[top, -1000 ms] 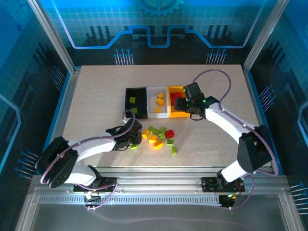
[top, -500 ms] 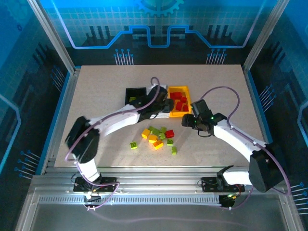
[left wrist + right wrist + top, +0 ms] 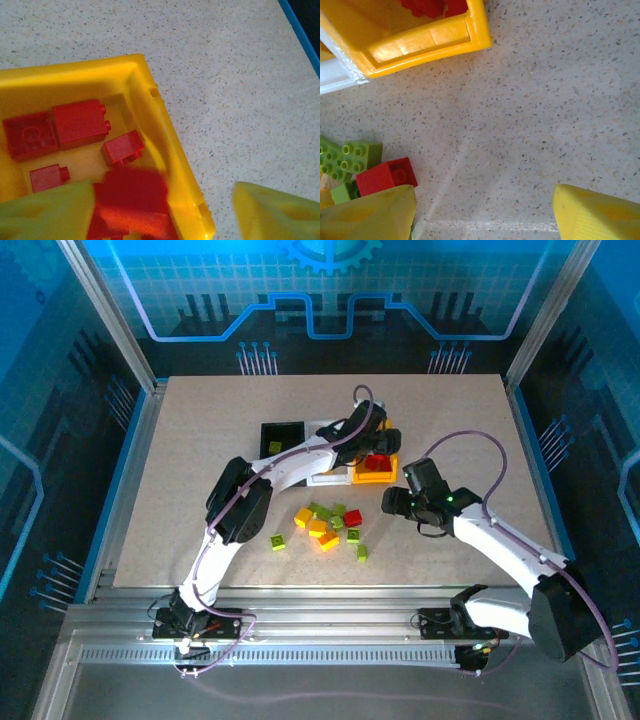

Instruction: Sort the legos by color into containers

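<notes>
The left arm is reaching far across the table (image 3: 200,460) and is holding the left gripper (image 3: 163,189) over the right side of the yellow bin (image 3: 150,115), with its yellow fingers (image 3: 45,210) spread wide and grasping nothing. In the left wrist view several red bricks (image 3: 80,122) are lying on the floor of that bin, and one more red brick (image 3: 135,192) is showing as a blur between the parted fingers, not touching the right one; whether it is resting or in the air I cannot tell. The right gripper (image 3: 485,192) is hovering low over bare table just in front of the yellow bin, its jaws also released wide and empty. In the right wrist view the edge of the white bin (image 3: 332,80) is sitting against the yellow bin's left side. The black bin (image 3: 282,432) is standing at the left end of the row, with one green brick (image 3: 275,447) lying inside it. The unsorted legos (image 3: 328,523) are lying in a loose heap of green, orange and red on the table in front of the bins, to the left of the right gripper. A single green piece (image 3: 277,542) is lying apart to the left of the heap, and another (image 3: 361,553) is lying just below it on the right.
</notes>
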